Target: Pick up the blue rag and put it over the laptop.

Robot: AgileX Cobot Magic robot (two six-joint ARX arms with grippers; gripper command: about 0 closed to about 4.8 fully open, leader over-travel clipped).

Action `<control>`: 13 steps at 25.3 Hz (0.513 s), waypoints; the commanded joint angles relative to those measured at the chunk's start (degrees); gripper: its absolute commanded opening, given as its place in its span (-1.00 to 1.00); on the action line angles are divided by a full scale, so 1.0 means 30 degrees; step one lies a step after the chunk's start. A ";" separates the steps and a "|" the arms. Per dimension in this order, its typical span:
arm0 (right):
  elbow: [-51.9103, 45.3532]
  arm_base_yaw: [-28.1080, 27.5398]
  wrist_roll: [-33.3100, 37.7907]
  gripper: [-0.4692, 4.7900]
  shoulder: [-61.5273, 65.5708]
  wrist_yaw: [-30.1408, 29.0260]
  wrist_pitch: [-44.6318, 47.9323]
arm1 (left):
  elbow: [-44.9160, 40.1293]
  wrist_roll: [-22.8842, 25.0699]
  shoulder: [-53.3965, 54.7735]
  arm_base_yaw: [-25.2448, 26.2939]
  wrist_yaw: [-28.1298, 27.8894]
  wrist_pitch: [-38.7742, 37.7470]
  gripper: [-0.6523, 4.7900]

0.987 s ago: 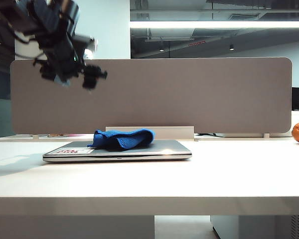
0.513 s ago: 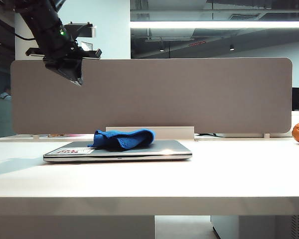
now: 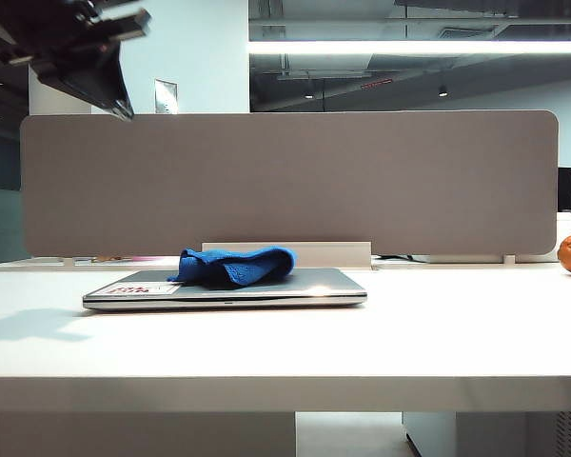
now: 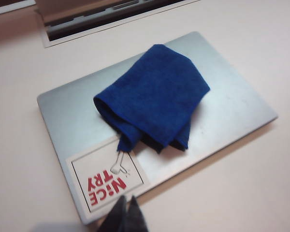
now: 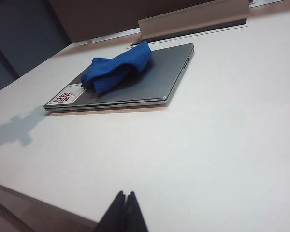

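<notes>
On the closed laptop we see the blue rag lying bunched, covering only part of the lid. Our left gripper, clenched and empty, hangs high above it, nearer than our right gripper, likewise clenched, well apart.

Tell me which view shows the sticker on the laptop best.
Left wrist view: it looks down on the lid, so the sticker reads clearly as red "NICE TRY" near a corner, beside the rag. The right wrist view shows it small and slanted on the laptop; the exterior view shows only a thin edge-on sliver.
</notes>
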 commanded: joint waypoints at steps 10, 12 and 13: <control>-0.0066 0.0015 -0.0058 -0.82 -0.0029 0.0036 0.0313 | -0.6849 -0.1457 -0.8204 0.0000 0.0044 -0.0080 -0.78; -0.0066 0.0015 -0.0058 -0.82 -0.0029 0.0036 0.0313 | -0.7970 -0.1778 -0.9522 0.0000 0.0051 -0.0073 -0.78; -0.0066 0.0015 -0.0058 -0.82 -0.0029 0.0036 0.0313 | -0.8619 -0.1894 -1.0251 0.0000 0.0051 -0.0146 -0.78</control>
